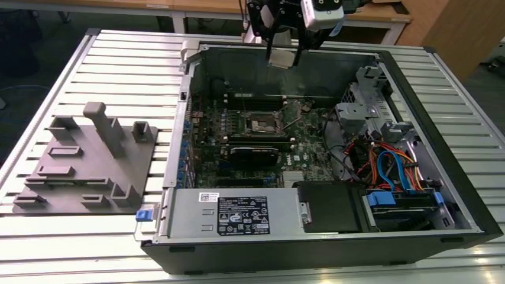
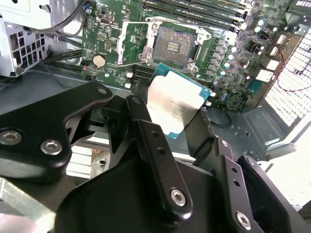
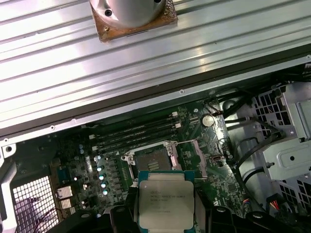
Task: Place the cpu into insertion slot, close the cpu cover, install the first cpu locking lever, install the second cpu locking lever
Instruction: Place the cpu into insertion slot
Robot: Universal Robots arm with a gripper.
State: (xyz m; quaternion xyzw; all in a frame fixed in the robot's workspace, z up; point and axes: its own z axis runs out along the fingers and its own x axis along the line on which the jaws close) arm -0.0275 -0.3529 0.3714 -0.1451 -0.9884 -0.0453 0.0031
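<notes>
Tabletop [image 1: 118, 65]: slatted metal, carrying an open computer case [image 1: 316, 255].
Gripper [image 2: 171, 112]: jaws pinching the cpu [image 2: 176, 94] by opposite edges.
Cpu: flat square, dull silver top, teal rim, held above the green motherboard [image 2: 114, 43].
Insertion slot [image 2: 176, 46]: uncovered, dark-centred, apart from the cpu.

The cpu [image 3: 165, 204] sits in the tool [image 1: 284, 58] above the case [image 1: 316, 254]; the insertion slot [image 1: 263, 123] lies on its motherboard [image 2: 109, 41]

Bright, even overhead light; glare streaks the ribbed desk [image 3: 218, 58] and whitens the cpu [image 2: 175, 104] top, while the case [image 1: 316, 254] interior lies shadowed.
</notes>
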